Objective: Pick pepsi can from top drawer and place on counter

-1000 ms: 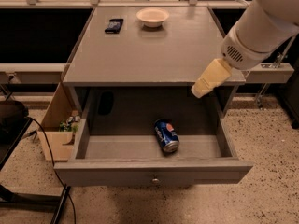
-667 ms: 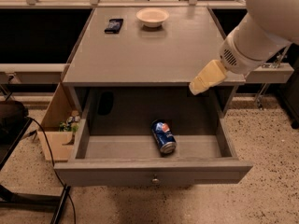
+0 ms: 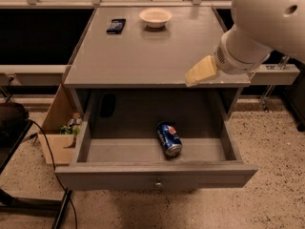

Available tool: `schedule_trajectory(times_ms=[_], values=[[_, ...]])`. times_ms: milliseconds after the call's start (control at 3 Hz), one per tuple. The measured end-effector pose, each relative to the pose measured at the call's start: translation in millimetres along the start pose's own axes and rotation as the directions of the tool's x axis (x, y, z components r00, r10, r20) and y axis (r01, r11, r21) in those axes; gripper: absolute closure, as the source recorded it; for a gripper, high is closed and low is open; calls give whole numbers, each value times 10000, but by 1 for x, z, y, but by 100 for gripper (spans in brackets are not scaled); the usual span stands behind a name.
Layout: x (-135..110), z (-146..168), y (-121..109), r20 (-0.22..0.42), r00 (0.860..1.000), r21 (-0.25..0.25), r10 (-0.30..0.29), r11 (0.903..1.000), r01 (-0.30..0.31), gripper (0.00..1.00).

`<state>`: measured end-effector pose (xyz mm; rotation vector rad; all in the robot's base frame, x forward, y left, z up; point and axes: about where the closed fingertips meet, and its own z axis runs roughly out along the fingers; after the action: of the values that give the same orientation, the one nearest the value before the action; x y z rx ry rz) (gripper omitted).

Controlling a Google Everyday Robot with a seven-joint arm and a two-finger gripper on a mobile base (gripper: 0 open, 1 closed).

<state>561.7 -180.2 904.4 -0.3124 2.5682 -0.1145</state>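
- At the right of the frame, over the front right part of the counter [image 3: 143,56], we find the gripper [image 3: 200,71], a cream wedge at the end of the white arm [image 3: 257,27]. We cannot tell whether it is open or closed, but it carries nothing.
- Compared with a second ago, the gripper has drifted leftward and slightly upward in the frame, nearer the column in which the can lies.
- The pepsi can [image 3: 169,139] lies on its side at lower centre, on the floor of the top drawer [image 3: 152,175], with one silver end turned toward the front panel. Its place has not changed.
- The drawer stands pulled out, its knob [image 3: 157,184] visible at the bottom of the frame.
- We judge this to be the approach. The shift lines the gripper up better with the can, yet the two are well apart, so the descent, the grasp and the placing all remain.
- The bowl [image 3: 155,17] and the black device [image 3: 116,26] sit at the counter's far edge, upper centre, so a placement near the front would not meet them.
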Motion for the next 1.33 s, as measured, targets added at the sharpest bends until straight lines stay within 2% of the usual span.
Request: schedule_trajectory(times_ms=[333, 667, 1000, 1333], values=[[-1, 2, 2, 0, 9986, 16, 523, 9986, -523, 0], [5, 8, 5, -382, 9988, -548, 301, 9980, -322, 0], [19, 19, 25, -918, 9956, -1535, 190, 9876, -330, 0], [28, 26, 50, -1259, 9919, -2270, 166, 9728, -451, 0]])
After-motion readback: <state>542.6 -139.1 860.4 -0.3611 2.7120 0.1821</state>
